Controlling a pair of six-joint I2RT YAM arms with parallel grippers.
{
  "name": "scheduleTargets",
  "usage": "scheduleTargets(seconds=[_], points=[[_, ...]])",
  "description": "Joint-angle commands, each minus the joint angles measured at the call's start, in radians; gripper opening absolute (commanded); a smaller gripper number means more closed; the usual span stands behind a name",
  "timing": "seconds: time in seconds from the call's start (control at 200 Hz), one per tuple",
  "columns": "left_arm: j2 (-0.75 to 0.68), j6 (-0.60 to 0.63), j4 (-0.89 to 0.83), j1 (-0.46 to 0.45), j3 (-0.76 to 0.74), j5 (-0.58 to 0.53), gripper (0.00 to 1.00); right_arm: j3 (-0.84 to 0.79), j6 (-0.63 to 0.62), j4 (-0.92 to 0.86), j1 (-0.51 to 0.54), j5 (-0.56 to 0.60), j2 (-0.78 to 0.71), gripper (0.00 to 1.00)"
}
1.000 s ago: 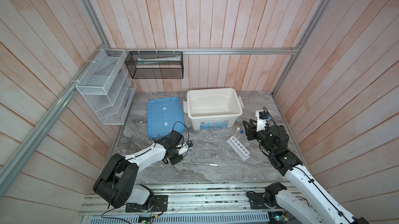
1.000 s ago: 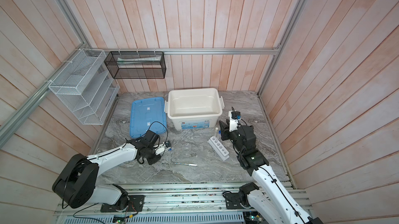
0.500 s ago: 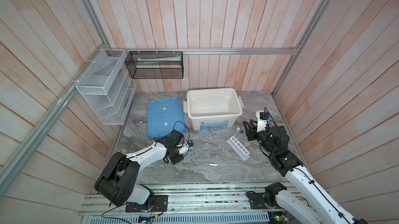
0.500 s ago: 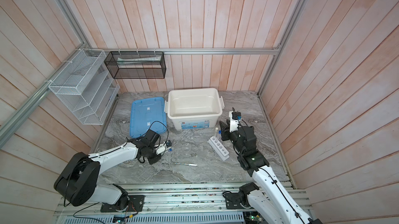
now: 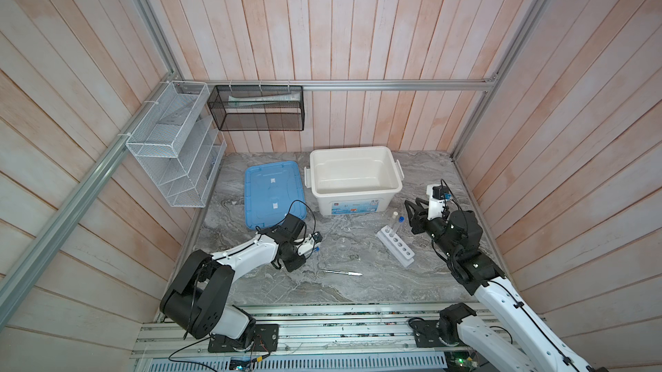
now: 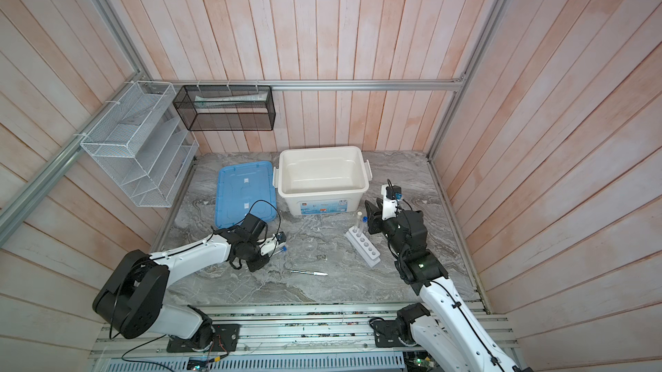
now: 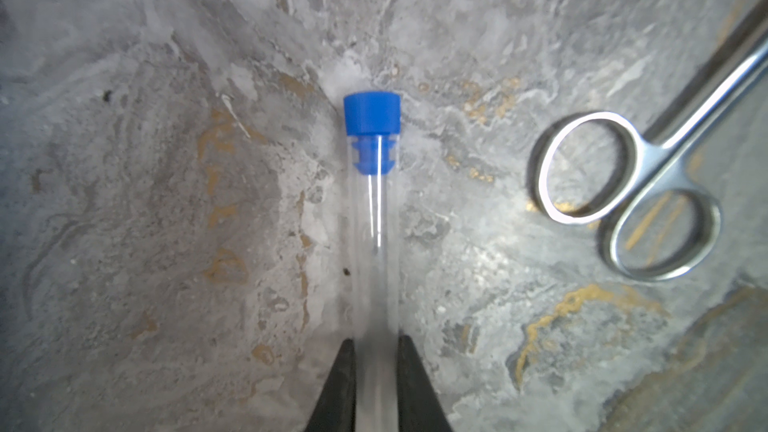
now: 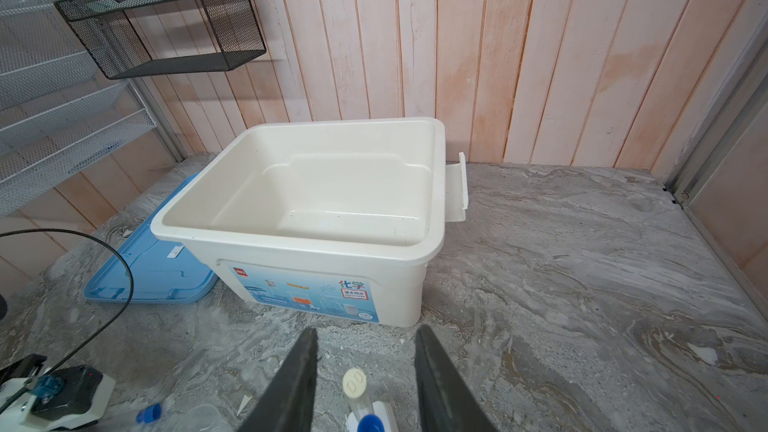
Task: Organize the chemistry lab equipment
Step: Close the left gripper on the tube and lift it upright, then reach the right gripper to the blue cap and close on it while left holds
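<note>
- Our left claw point(image 7: 376, 340) is clenched on the blue-capped tube point(image 7: 376, 222), which lies flat on the table point(image 7: 166, 201) before the white bin point(image 5: 353, 205), off its corner nearest the blue lid point(image 5: 274, 191).
- The scissors point(image 7: 623, 201) lie just beside that tube, farther from the bin.
- Our right claw point(image 8: 366, 329) stands released, jaws open by another blue-capped tube point(image 8: 354, 386), which is upright in the rack point(image 5: 396, 246) before the bin's other corner.
- We judge this the pickup of the last loose tube; next: lift, turn upright, find a free rack hole.
</note>
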Motion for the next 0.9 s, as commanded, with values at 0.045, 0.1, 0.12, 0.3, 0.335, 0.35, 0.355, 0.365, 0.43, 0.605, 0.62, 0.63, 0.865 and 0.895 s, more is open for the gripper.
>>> scheduleTargets(seconds=[0.045, 0.1, 0.12, 0.3, 0.335, 0.35, 0.355, 0.365, 0.43, 0.605, 0.62, 0.63, 0.865, 0.895], points=[[-0.032, -0.023, 0.003, -0.001, -0.012, 0.008, 0.17, 0.011, 0.006, -0.012, -0.004, 0.004, -0.013, 0.41], [-0.074, -0.030, 0.009, 0.010, -0.004, 0.023, 0.17, 0.022, 0.006, -0.024, -0.004, 0.002, -0.014, 0.40], [-0.090, -0.033, 0.013, 0.015, -0.003, 0.031, 0.17, 0.025, 0.006, -0.029, -0.003, 0.002, -0.014, 0.40], [-0.236, -0.066, 0.037, 0.062, 0.010, 0.117, 0.17, 0.091, 0.009, -0.076, -0.004, -0.039, -0.004, 0.41], [-0.264, -0.069, 0.041, 0.069, 0.016, 0.135, 0.17, 0.108, 0.009, -0.085, -0.003, -0.057, 0.001, 0.41], [-0.276, -0.070, 0.043, 0.072, 0.017, 0.143, 0.17, 0.115, 0.009, -0.089, -0.003, -0.066, 0.003, 0.40], [-0.279, -0.071, 0.044, 0.072, 0.018, 0.145, 0.17, 0.117, 0.008, -0.090, -0.003, -0.069, 0.004, 0.40], [-0.287, -0.072, 0.046, 0.074, 0.019, 0.150, 0.17, 0.123, 0.008, -0.092, -0.003, -0.075, 0.005, 0.40], [-0.339, -0.080, 0.063, 0.087, 0.025, 0.183, 0.17, 0.161, 0.007, -0.118, -0.003, -0.119, 0.019, 0.41], [-0.462, -0.121, 0.170, 0.119, 0.023, 0.301, 0.17, 0.272, 0.013, -0.195, 0.012, -0.307, 0.089, 0.41], [-0.469, -0.126, 0.183, 0.119, 0.022, 0.312, 0.17, 0.280, 0.016, -0.197, 0.017, -0.313, 0.094, 0.41], [-0.473, -0.129, 0.192, 0.119, 0.022, 0.319, 0.17, 0.283, 0.018, -0.197, 0.021, -0.316, 0.098, 0.41], [-0.502, -0.199, 0.379, 0.124, 0.013, 0.469, 0.17, 0.343, 0.055, -0.173, 0.152, -0.317, 0.166, 0.41], [-0.500, -0.208, 0.402, 0.125, 0.014, 0.485, 0.17, 0.348, 0.055, -0.168, 0.175, -0.312, 0.176, 0.41]])
